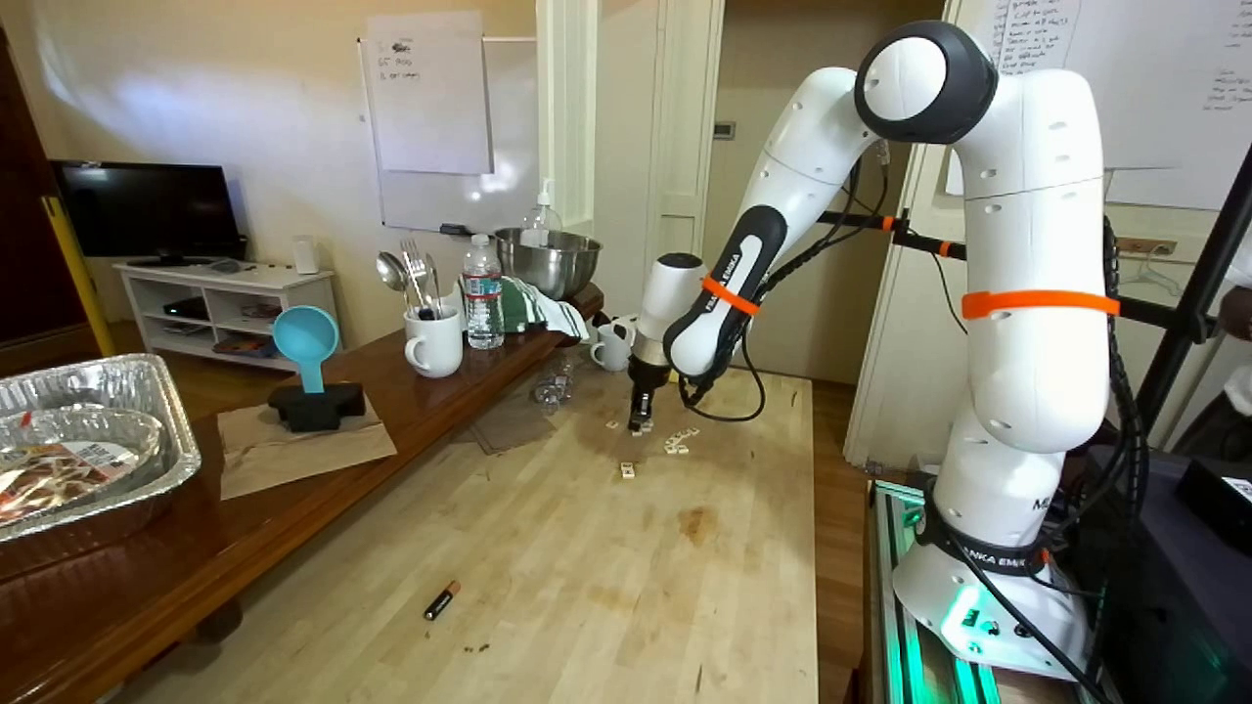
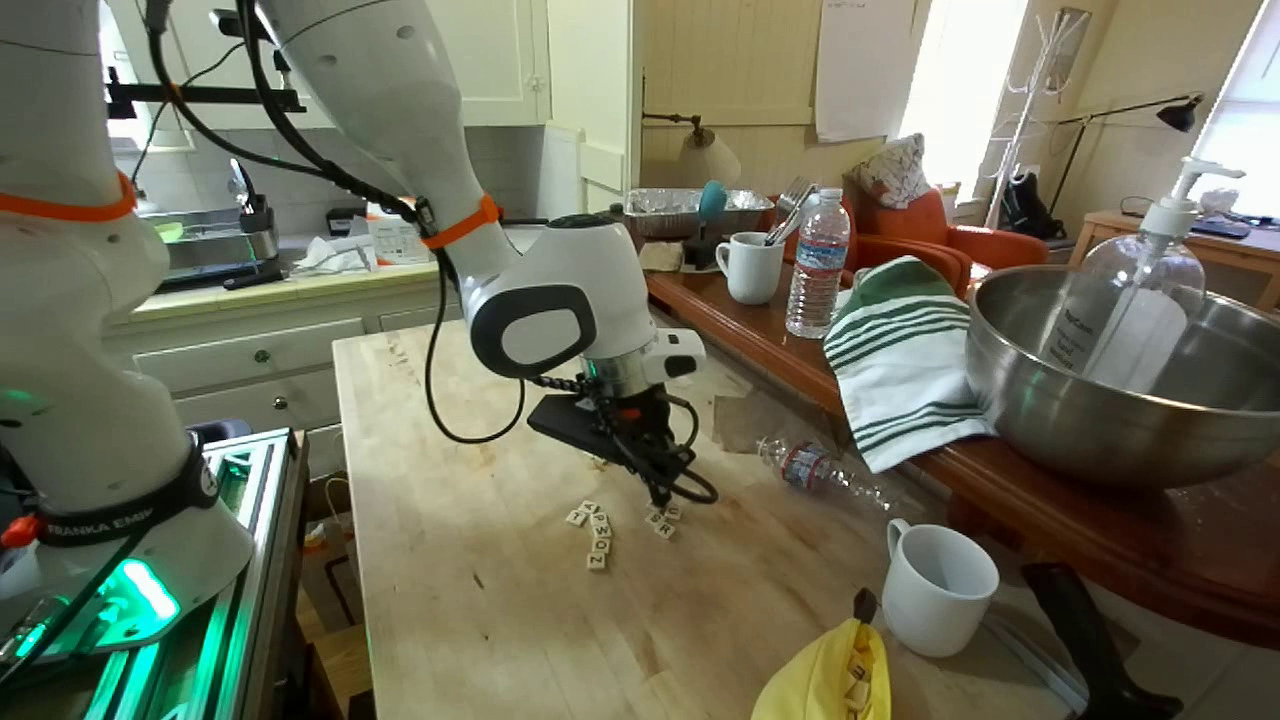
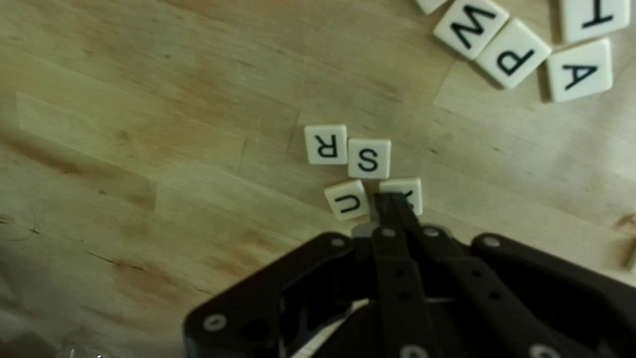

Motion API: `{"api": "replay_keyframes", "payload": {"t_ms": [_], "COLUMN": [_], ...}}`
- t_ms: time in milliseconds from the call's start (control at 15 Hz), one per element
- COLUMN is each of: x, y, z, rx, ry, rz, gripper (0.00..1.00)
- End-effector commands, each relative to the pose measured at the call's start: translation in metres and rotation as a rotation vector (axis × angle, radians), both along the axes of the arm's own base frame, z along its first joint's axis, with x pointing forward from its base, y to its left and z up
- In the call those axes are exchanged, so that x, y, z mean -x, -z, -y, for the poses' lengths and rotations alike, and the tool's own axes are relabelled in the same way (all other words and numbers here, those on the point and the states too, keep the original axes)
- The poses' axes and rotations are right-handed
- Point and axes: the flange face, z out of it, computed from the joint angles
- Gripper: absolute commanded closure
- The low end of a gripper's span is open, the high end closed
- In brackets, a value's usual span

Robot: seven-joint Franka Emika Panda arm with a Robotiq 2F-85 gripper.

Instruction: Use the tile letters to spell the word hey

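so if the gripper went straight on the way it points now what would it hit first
Probably the partly hidden tile beside the U tile: the closed gripper overlaps it in the wrist view. The tabletop next to it is possible too; depth is unclear.

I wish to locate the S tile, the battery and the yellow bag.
S tile (image 3: 369, 158): wrist view, centre of its face.
Battery (image 1: 441, 601): in an exterior view, on its dark body.
Yellow bag (image 2: 815, 676): in an exterior view, on its side.

Smooth plastic-looking tiles (image 3: 369, 166), wooden table (image 1: 548, 548), shiny metal bowl (image 2: 1120, 440)
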Motion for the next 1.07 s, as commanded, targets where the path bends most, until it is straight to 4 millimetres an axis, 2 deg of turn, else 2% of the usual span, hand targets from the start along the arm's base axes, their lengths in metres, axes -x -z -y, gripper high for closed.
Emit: {"api": "replay_keyframes", "payload": {"t_ms": [0, 533, 1000], "x": [0.001, 0.003, 0.0], "y": [0.005, 0.003, 0.004], "z": [-0.006, -0.02, -0.041], "rx": [-0.015, -0.012, -0.01], "ry": [0.084, 0.33, 0.546], "rz": [-0.007, -0.049, -0.119], "gripper": [1.0, 1.0, 1.0]}}
